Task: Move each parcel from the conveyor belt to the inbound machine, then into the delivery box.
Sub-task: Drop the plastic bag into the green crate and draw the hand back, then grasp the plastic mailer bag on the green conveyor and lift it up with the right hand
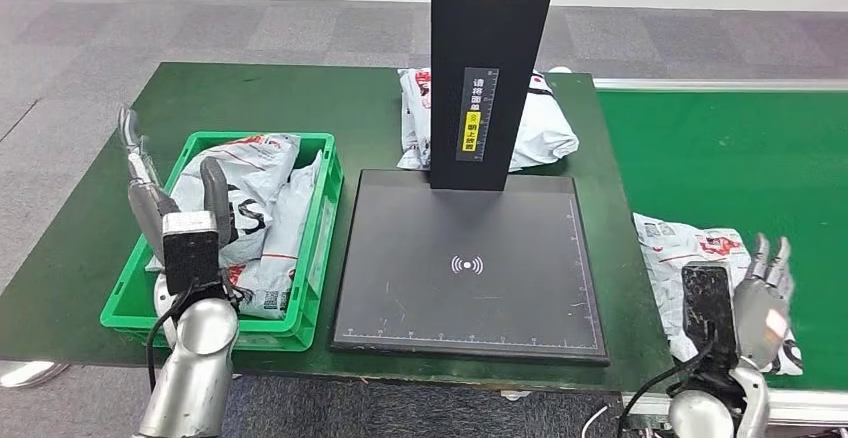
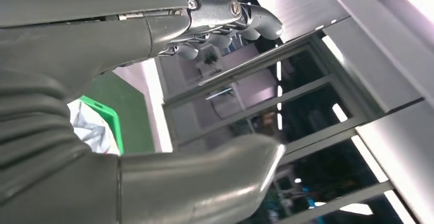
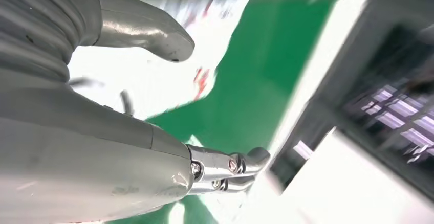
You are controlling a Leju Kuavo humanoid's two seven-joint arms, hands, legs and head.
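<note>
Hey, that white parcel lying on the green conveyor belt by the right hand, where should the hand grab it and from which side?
Probably from above, on the near half of the parcel. It lies flat and crumpled on the conveyor belt, so its soft folds give the fingers something to gather. The right hand already sits over its near right edge, fingers apart, holding nothing.

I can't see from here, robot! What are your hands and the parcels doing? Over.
Left hand open above the green box. Right hand open over the parcel on the belt, not gripping. Scanner pad bare, nothing in the way.
</note>
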